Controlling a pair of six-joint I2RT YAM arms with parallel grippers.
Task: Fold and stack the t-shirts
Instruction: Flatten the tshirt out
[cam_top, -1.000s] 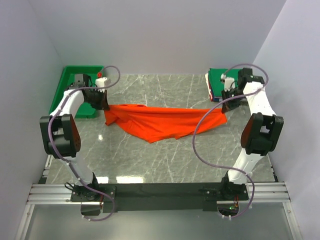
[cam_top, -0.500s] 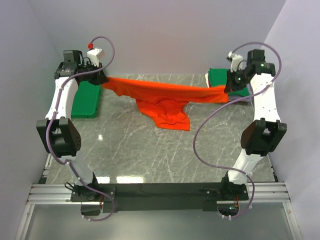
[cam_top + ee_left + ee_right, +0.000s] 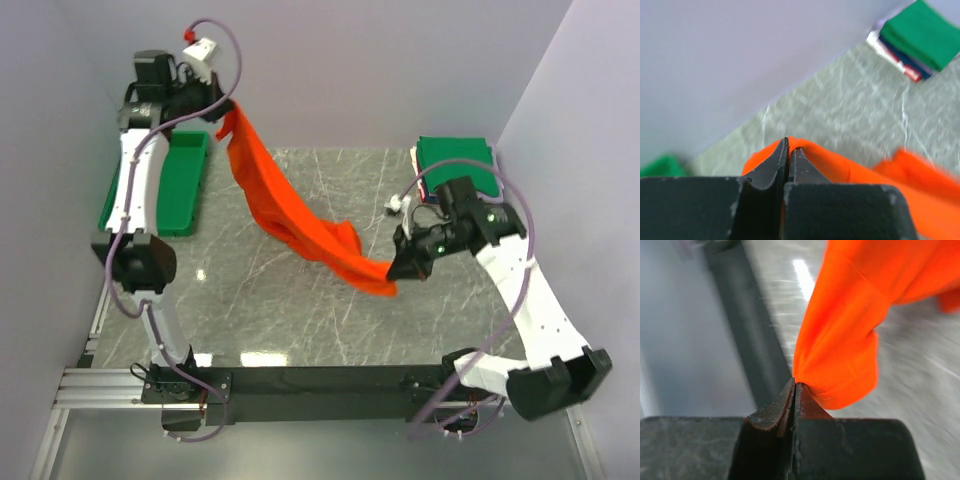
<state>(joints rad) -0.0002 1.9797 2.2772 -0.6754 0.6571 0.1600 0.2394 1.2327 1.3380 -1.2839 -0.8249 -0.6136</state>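
Bright, even light — wrist views blurred.

Table (image 3: 300, 310) grey marble, white veins; tee (image 3: 300, 215) plain orange-red; folded stack (image 3: 912, 42) at table's far right corner green on top, white, red, blue edges beneath; tray (image 3: 185, 190) at table's left edge green.

Orange-red tee (image 3: 280, 210): soft cloth, matt, stitched hem, creasing where it hangs.
Table (image 3: 260, 310): marble-look slab, smooth and glossy, throwing a bright glare.
Tray (image 3: 185, 190): rigid green plastic, slight sheen.
Folded stack (image 3: 455, 160): matt cloth, green on top.
Left fingers (image 3: 771, 167): matt black, edges scuffed pale.
Rail (image 3: 100, 385): silvery metal.
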